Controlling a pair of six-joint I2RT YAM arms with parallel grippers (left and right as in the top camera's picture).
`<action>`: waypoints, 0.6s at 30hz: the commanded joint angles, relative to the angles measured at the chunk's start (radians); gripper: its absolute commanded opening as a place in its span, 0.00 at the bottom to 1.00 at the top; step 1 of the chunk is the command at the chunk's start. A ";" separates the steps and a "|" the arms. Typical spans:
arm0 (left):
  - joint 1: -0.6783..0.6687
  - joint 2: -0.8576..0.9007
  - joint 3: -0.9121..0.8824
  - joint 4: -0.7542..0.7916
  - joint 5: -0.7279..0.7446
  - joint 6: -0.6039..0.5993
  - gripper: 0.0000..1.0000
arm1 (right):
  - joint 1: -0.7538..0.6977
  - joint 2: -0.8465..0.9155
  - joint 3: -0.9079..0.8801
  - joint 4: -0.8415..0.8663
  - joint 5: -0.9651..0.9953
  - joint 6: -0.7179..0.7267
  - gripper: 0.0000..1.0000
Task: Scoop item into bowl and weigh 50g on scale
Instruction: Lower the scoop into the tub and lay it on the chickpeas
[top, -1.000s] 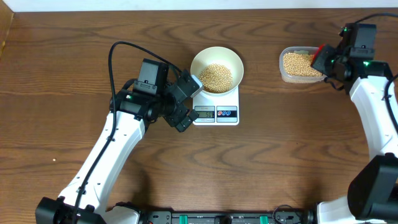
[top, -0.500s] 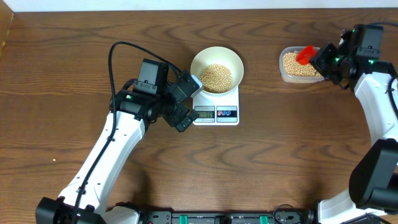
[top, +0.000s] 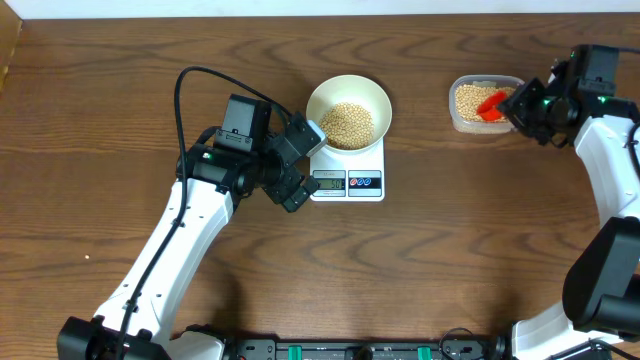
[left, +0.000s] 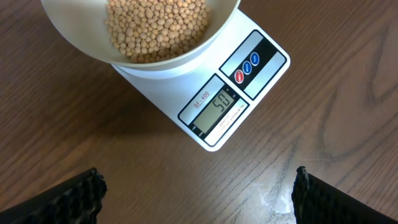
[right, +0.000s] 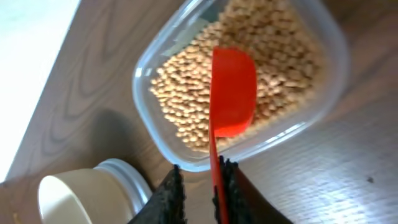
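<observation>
Only left wrist view reads scale (left: 266, 57) display (left: 214, 107): 50; overhead too small.

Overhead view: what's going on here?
The round white bowl of small tan beans sits on the white digital scale, whose display reads 50. The left gripper hovers open beside the scale. The right gripper has the handle of the red plastic scoop between its fingers, its cup over the clear plastic tub of beans; whether it grips is unclear.
</observation>
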 joint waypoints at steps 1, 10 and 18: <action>0.001 -0.008 0.004 0.000 -0.005 0.010 0.98 | -0.006 0.002 0.006 -0.013 0.036 0.011 0.32; 0.001 -0.008 0.004 0.000 -0.005 0.010 0.98 | -0.032 0.002 0.006 -0.044 0.035 0.011 0.58; 0.001 -0.008 0.004 0.000 -0.005 0.010 0.98 | -0.039 0.002 0.006 -0.139 0.074 0.011 0.75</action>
